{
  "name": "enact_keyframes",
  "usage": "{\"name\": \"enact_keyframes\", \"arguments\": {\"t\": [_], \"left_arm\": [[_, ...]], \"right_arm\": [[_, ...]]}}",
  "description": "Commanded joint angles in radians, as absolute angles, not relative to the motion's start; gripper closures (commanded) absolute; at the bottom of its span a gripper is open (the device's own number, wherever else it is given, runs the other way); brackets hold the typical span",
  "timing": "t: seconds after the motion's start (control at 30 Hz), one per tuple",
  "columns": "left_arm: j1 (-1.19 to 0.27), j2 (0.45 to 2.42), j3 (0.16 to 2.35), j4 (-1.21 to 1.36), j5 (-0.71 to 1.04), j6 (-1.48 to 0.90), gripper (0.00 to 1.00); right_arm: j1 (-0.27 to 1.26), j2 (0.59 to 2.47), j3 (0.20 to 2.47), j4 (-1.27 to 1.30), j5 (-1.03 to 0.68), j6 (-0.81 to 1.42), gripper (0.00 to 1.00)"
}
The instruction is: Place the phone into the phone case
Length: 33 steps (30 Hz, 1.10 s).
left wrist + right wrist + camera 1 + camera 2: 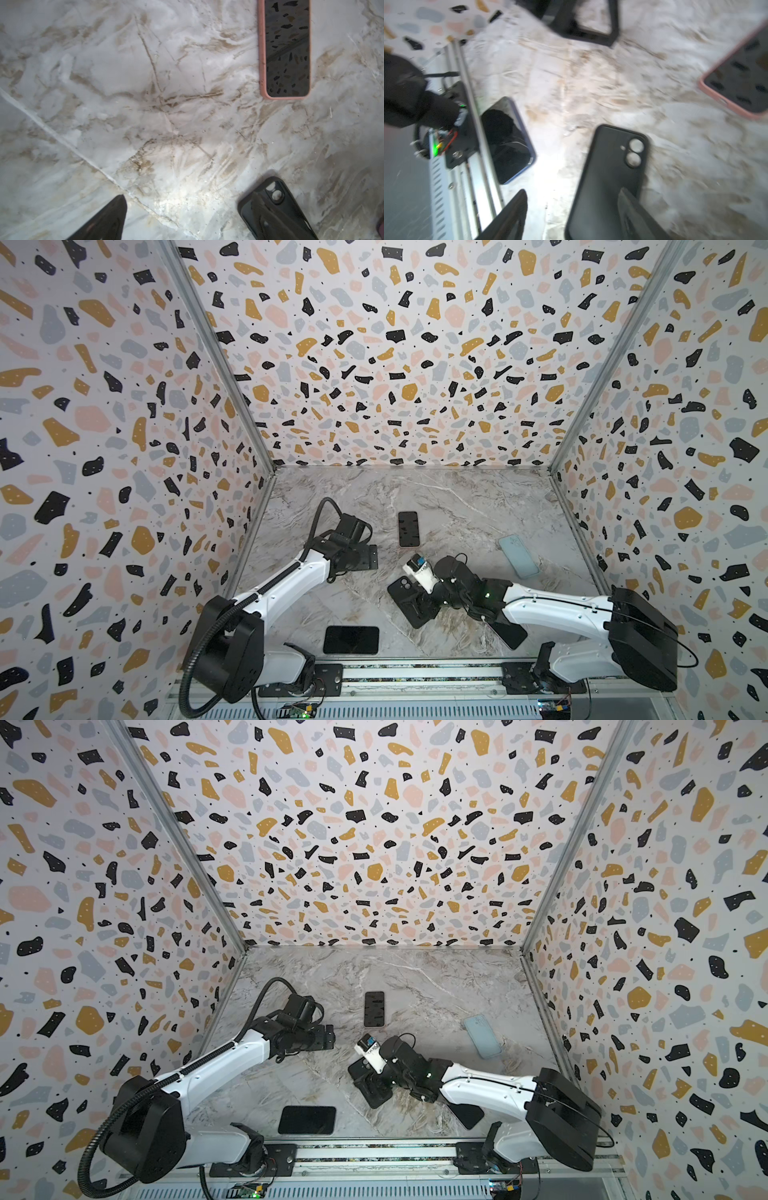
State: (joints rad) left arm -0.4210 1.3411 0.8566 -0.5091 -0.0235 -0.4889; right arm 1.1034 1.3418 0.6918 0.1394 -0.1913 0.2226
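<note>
A black phone case (409, 599) (370, 1088) lies flat at the table's middle, and its two camera holes show in the right wrist view (608, 166). My right gripper (417, 608) (571, 216) hovers open just over it, one finger (637, 216) above the case and nothing held. A bare dark phone (351, 640) (306, 1120) (506, 141) lies near the front edge. My left gripper (369, 558) (329, 1038) (187, 218) stands open and empty left of centre. The corner of the black case (278, 199) shows beside one of its fingers.
A phone in a pink case (407, 529) (286, 47) (741, 83) lies behind centre. A light blue case (518, 556) (482, 1036) lies at the right. Another dark phone (509, 632) (467, 1115) sits partly under the right arm. A rail (415, 674) borders the front edge.
</note>
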Motion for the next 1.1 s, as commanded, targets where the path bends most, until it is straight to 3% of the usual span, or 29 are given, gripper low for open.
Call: {"name": "enact_keyframes", "arguments": {"t": [0.0,0.27,0.67,1.07], "left_arm": [[-0.4,1.326,0.83,-0.479,0.014,-0.499,0.02],[-0.342,1.282,0.794,-0.491,-0.028,-0.514,0.0],[-0.318,1.292,0.804,-0.522,-0.058,-0.514,0.0],[-0.305,1.313,0.798,-0.506,-0.034,-0.511,0.0]], "right_arm": [[1.196,1.398,0.71,0.242,-0.202,0.026,0.27],[1.38,1.604,0.81,0.308,-0.168,-0.127,0.21],[1.387,1.836,0.999,0.247,-0.196,-0.095,0.14],[1.367,1.938,1.066,0.206,-0.178,-0.074,0.12]]}}
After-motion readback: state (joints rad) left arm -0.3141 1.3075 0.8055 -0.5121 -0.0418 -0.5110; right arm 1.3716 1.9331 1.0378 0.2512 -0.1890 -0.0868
